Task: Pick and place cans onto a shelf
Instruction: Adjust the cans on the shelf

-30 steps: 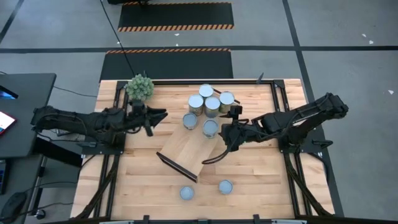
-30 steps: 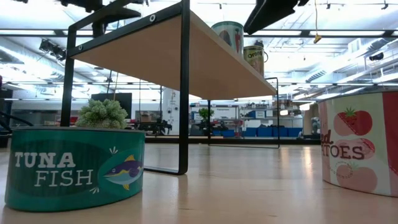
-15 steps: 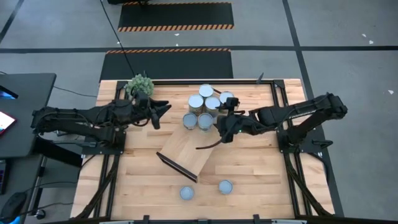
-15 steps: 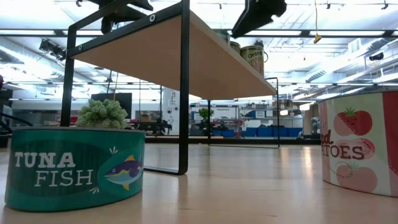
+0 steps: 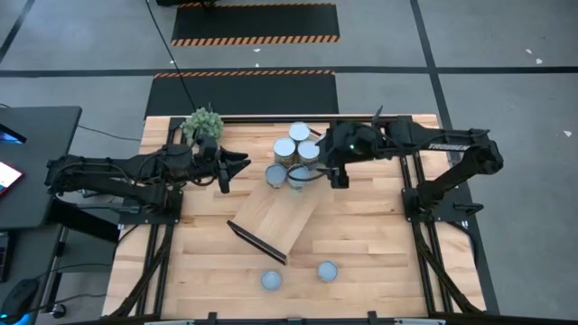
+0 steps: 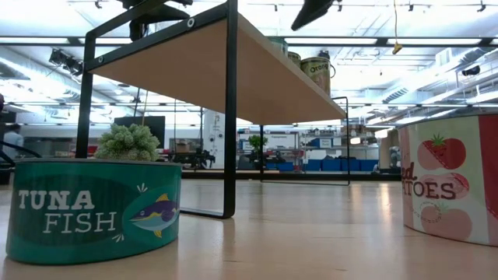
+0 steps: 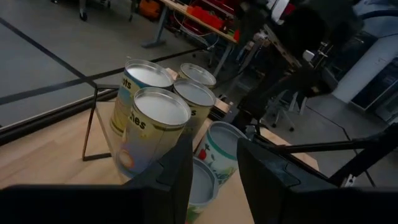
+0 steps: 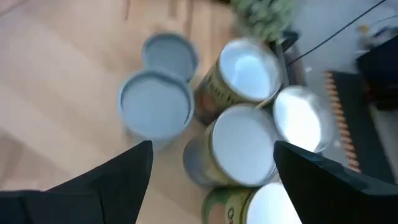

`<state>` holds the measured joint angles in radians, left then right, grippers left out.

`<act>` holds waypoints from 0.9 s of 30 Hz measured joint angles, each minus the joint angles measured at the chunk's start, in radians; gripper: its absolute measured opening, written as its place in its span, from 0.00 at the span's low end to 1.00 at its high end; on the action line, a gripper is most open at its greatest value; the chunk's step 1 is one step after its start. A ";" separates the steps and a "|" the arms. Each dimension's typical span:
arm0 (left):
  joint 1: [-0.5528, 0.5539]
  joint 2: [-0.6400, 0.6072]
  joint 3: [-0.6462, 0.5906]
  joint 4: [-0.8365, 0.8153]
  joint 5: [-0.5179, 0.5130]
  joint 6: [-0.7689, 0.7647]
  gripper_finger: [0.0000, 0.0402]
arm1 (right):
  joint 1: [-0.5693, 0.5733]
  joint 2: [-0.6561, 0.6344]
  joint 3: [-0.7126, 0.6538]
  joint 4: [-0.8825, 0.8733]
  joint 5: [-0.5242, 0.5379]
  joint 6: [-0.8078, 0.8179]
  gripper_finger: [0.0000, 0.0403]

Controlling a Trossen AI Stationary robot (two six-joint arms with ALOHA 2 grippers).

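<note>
The shelf (image 5: 271, 221) is a light-wood board on a dark frame (image 6: 230, 117), lying slantwise at mid-table. Several cans (image 5: 296, 153) stand clustered on its far end; they also show in the left wrist view (image 7: 155, 118) and the right wrist view (image 8: 242, 146). Two more cans stand on the table near its front edge: a tuna can (image 5: 271, 281) (image 6: 93, 206) and a tomato can (image 5: 327, 270) (image 6: 455, 183). My right gripper (image 5: 321, 171) (image 8: 212, 149) hovers open and empty above the cluster's right side. My left gripper (image 5: 239, 162) (image 7: 214, 143) is open and empty, just left of the cluster.
A green bushy plant (image 5: 203, 124) stands at the far left, just behind my left arm. The table's near half, around the two loose cans, holds nothing else.
My right gripper has moved a can along the shelf toward the far end, beside the other cans, then come off it. It has then risen and moved toward the table's far side. My left gripper has moved a little right, toward the cans.
</note>
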<state>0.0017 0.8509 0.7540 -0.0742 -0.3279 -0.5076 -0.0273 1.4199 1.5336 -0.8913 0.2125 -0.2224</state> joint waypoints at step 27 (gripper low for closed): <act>0.000 0.000 0.000 -0.007 0.093 -0.002 0.33 | -0.137 0.101 0.189 -0.124 -0.153 0.048 0.69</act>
<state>0.0013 0.8509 0.7536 -0.0814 -0.2344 -0.5098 -0.1646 1.5206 1.7226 -1.0155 0.0599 -0.1744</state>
